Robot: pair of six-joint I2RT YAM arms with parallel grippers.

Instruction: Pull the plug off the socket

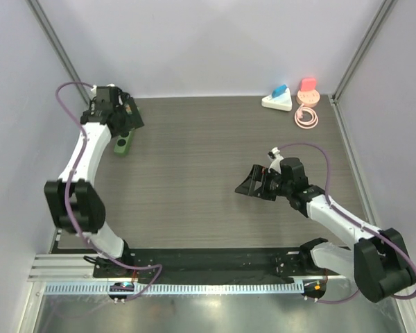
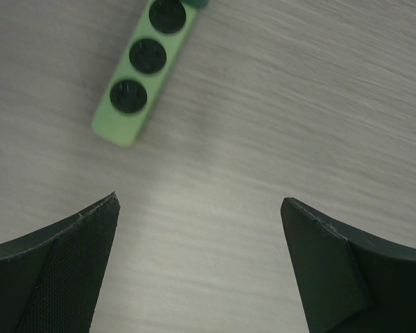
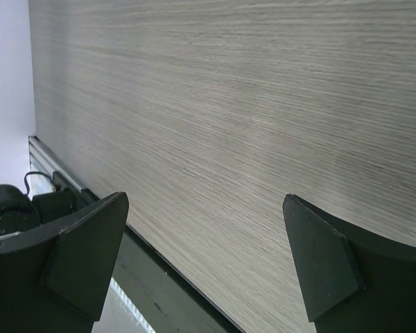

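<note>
A light green socket strip [image 2: 144,69] with three dark round outlets lies on the table at the far left, partly under my left gripper [image 1: 130,123] in the top view. A dark green piece [image 2: 194,3] sits at the strip's far end, cut off by the frame edge. My left gripper [image 2: 200,201] hovers open just short of the strip's near end, holding nothing. At the back right a blue plug [image 1: 280,90] sits in a white triangular socket [image 1: 276,103]. My right gripper [image 1: 249,186] stands open mid-table, far from both, with only bare table between its fingers [image 3: 90,250].
A pink round base with a red block [image 1: 308,90] and a coiled pink cable [image 1: 306,116] lie beside the white socket. Pale walls close in the left, back and right. A black rail [image 1: 208,260] runs along the near edge.
</note>
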